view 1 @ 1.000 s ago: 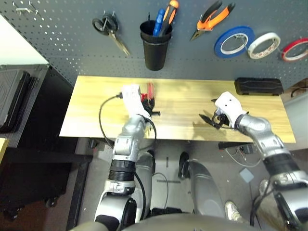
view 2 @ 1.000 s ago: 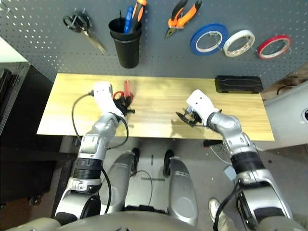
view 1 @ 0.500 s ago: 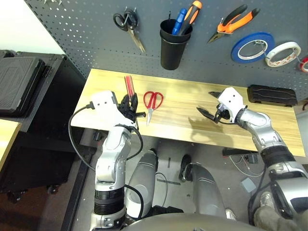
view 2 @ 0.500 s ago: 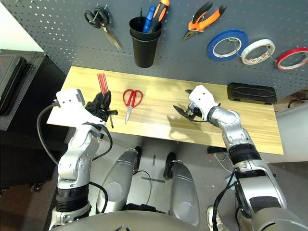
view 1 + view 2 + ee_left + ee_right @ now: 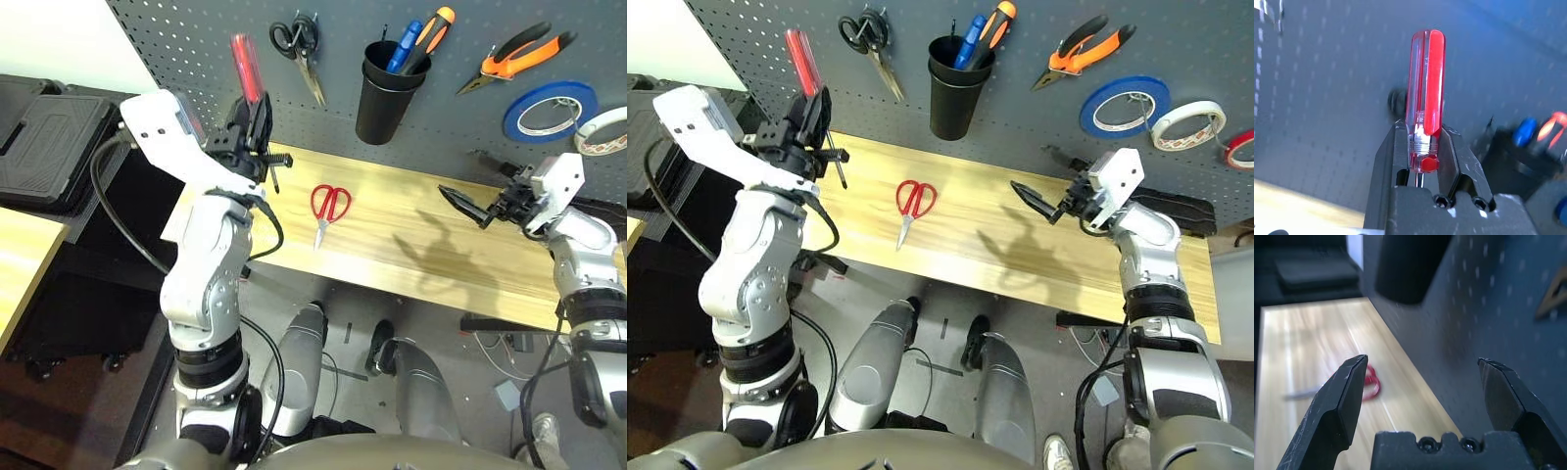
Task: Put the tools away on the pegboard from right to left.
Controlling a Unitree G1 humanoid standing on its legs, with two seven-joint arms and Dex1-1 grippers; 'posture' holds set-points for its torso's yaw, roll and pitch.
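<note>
My left gripper (image 5: 251, 132) is shut on the slim red-handled screwdriver (image 5: 243, 67). It holds it upright above the table's left end, close in front of the pegboard (image 5: 186, 44). The left wrist view shows the handle (image 5: 1425, 98) rising between the fingers. The red-handled scissors (image 5: 328, 204) lie flat on the wooden table (image 5: 421, 250), also seen past my right gripper's fingers as scissors (image 5: 1370, 384). My right gripper (image 5: 1050, 181) hovers open and empty over the table's right part. The orange-and-black pliers (image 5: 514, 61) and the red tape ring (image 5: 1242, 149) hang on the board.
On the pegboard are black-handled scissors (image 5: 299, 44), a black cup (image 5: 387, 93) holding blue and orange-handled tools, a blue tape roll (image 5: 549, 110) and a white one (image 5: 602, 127). A black case (image 5: 1185, 211) lies at the table's back right. Dark cabinets (image 5: 49, 137) stand left.
My left gripper has lifted the screwdriver off the table and raised it upright toward the pegboard. My right arm has risen a little, still open. The camera has also shifted.
</note>
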